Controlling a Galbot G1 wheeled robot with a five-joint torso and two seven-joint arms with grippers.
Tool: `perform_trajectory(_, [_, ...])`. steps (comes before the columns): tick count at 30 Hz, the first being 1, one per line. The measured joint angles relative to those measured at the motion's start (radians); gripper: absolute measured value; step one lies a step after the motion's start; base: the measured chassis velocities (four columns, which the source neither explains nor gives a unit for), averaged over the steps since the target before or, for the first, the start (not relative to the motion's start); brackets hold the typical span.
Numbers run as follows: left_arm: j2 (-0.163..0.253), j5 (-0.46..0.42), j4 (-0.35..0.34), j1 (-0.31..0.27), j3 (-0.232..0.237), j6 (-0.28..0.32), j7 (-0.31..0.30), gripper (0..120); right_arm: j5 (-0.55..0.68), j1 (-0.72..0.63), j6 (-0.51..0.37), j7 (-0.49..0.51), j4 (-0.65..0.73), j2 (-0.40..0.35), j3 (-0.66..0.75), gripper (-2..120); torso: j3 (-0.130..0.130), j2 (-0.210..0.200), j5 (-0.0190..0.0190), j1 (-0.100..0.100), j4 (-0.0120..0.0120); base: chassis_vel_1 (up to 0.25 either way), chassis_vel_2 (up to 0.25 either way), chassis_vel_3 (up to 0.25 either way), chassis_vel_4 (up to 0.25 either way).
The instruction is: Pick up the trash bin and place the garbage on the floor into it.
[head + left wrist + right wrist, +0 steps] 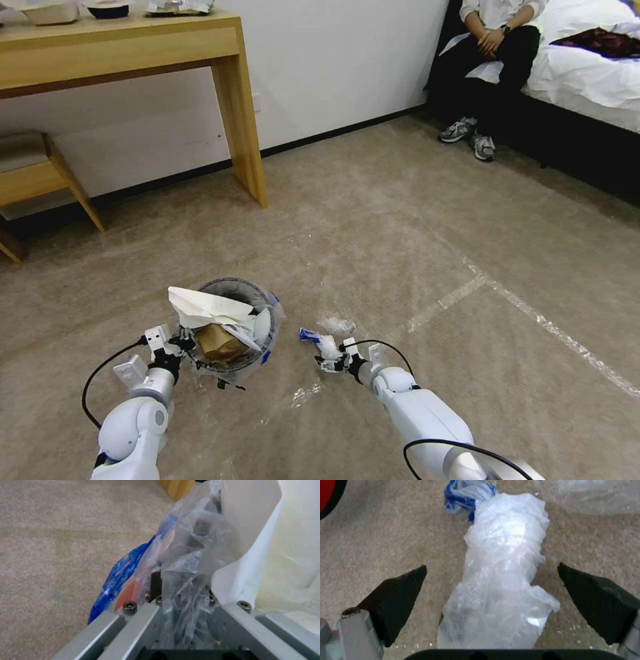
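On the beige carpet [400,220], the left gripper [175,347] is clamping the left rim of the trash bin [233,327], at about half past eight on its mouth. The left wrist view is revealing what the head view cannot: the bin's clear liner [190,555], with its blue marks, is bunching between the closed fingers. A white slipper [207,308] and a brown paper bag [217,341] are filling the bin. At three o'clock from it, the right gripper [491,590] is hanging open, its fingers [396,597] straddling a crumpled clear plastic wrapper [503,580] with a blue end, lying on the carpet.
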Motion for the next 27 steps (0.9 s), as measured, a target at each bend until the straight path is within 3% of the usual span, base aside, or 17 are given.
perform_trajectory(27, [-0.012, 0.016, -0.012, 0.014, 0.012, -0.003, 0.000, 1, -0.001, 0.001, -0.014, 0.029, -0.045, 0.018, 0.012, 100, 0.000, 0.000, 0.0000, 0.000, -0.0001, 0.000, 0.000, 0.000, 0.000])
